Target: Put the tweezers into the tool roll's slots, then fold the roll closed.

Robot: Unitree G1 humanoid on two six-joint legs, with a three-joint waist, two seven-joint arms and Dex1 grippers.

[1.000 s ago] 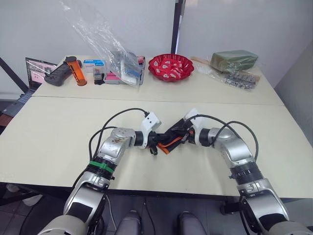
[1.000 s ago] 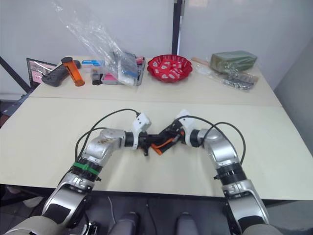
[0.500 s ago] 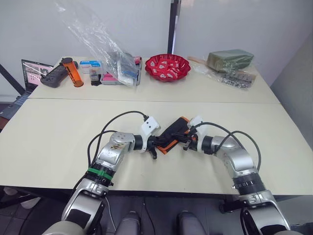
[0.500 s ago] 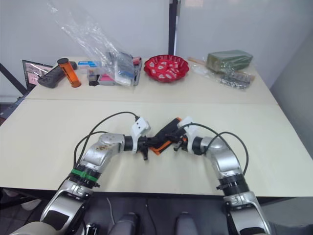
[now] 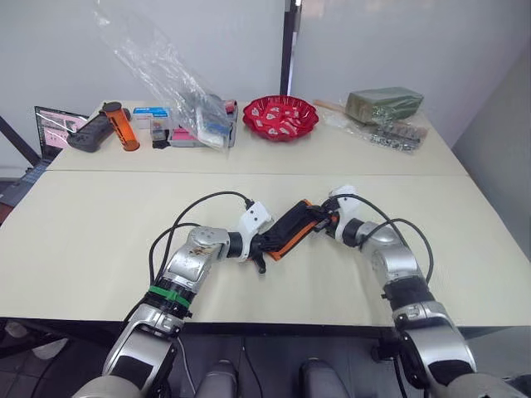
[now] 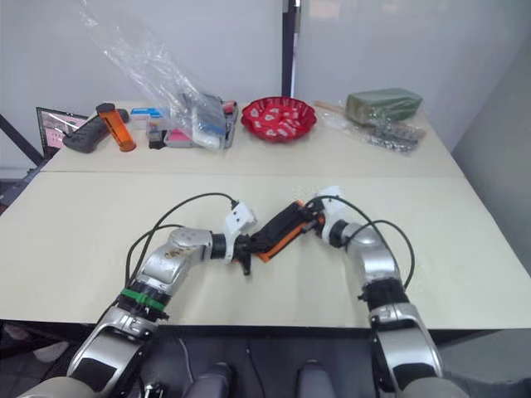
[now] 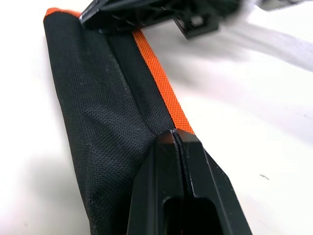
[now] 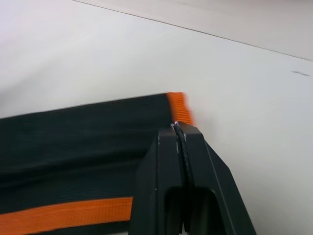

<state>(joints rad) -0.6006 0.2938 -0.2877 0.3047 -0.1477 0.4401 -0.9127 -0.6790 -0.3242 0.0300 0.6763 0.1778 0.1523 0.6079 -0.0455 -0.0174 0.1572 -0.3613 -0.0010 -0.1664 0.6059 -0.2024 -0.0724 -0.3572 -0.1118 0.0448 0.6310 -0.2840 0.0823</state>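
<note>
The tool roll [image 5: 290,230] lies folded shut on the table, a black fabric strip with orange edging [image 7: 159,81]. My left gripper [image 5: 264,246] is shut, its tips resting on the roll's near end at the orange edge [image 7: 174,134]. At the roll's far end my right gripper [image 5: 320,222] is also shut, its tips at the orange-trimmed corner [image 8: 177,126]. In the left wrist view the right gripper [image 7: 142,14] lies across that far end. The tweezers and the slots are hidden.
The back table carries a red bowl [image 5: 280,116], a clear plastic bag [image 5: 178,79], an orange cylinder [image 5: 122,124] and a green package [image 5: 390,104]; a laptop [image 5: 56,124] sits off the table, beyond its left edge. A seam [image 5: 124,172] separates the two tables.
The roll went from raised between the grippers to lying flat. My right gripper drew back to the roll's near side, then moved up to its far end. The left gripper stayed put.
</note>
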